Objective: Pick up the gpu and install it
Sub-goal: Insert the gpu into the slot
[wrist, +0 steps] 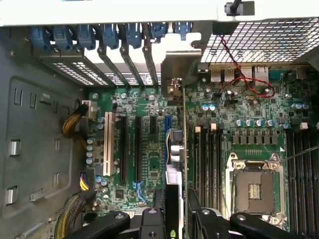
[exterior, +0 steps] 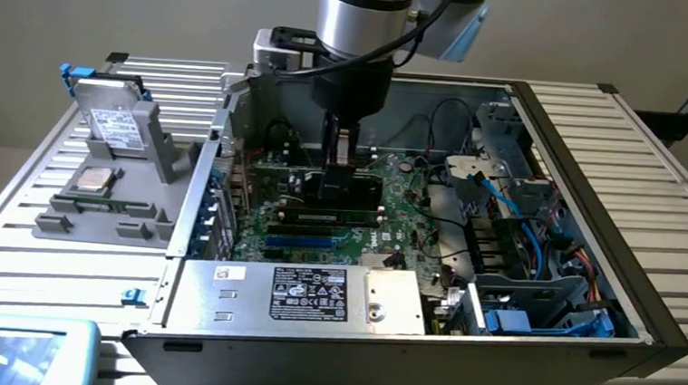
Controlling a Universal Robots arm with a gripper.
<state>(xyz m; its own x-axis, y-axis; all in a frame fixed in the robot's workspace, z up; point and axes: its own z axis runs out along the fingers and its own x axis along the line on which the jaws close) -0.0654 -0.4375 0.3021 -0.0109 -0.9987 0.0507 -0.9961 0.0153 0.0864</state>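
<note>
Right now my fingers (wrist: 197, 215) are clamped tight on the gpu (wrist: 175, 149), which stands on edge over the motherboard (wrist: 149, 167). Pickup is done; seating it looks unfinished to me.

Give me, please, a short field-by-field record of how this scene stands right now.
held object: gpu, gripped between the jaws
gpu position: inside the open computer case, edge-on above the motherboard
gpu bracket end: toward the rear slot openings
seated in a slot: cannot tell
outside the case: hard drive on a grey stand, at the exterior view's left
</note>
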